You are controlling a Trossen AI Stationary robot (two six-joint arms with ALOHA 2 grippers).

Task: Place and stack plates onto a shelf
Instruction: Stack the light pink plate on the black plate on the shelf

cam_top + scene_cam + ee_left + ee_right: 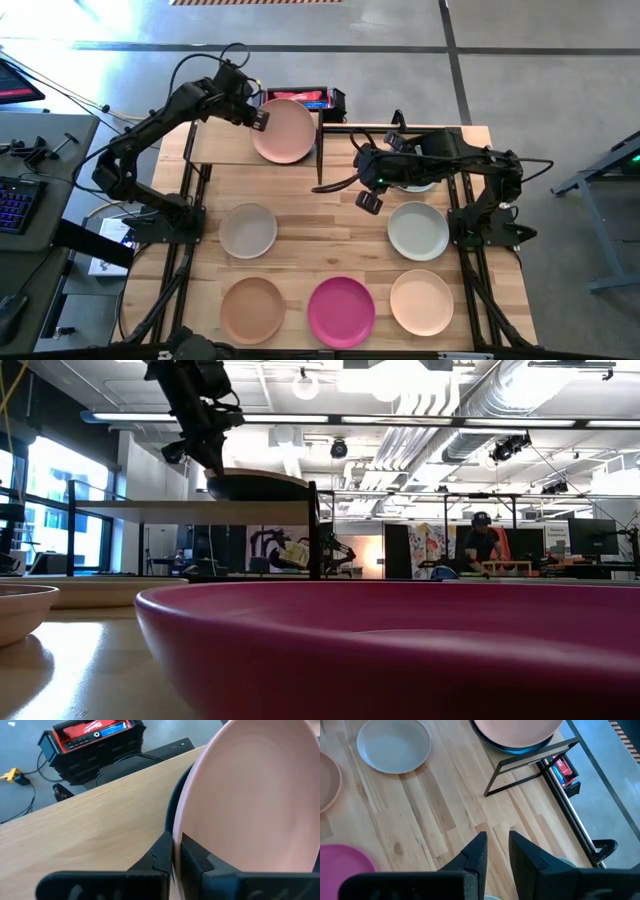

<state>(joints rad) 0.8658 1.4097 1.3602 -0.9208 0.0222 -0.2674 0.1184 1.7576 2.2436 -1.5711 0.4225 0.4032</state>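
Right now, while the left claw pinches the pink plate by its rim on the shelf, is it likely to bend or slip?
Probably stiff: the pink plate keeps its round shape in the left claw. The matte surface suggests fair grip. A rim-only pinch could let it tilt over the dark plate beneath.

— What lies under the right gripper?
— Bare tabletop; its fingers hang slightly parted.
— And beyond?
— An off-white plate, a magenta plate, and a peach plate stacked on a dark one on the shelf.
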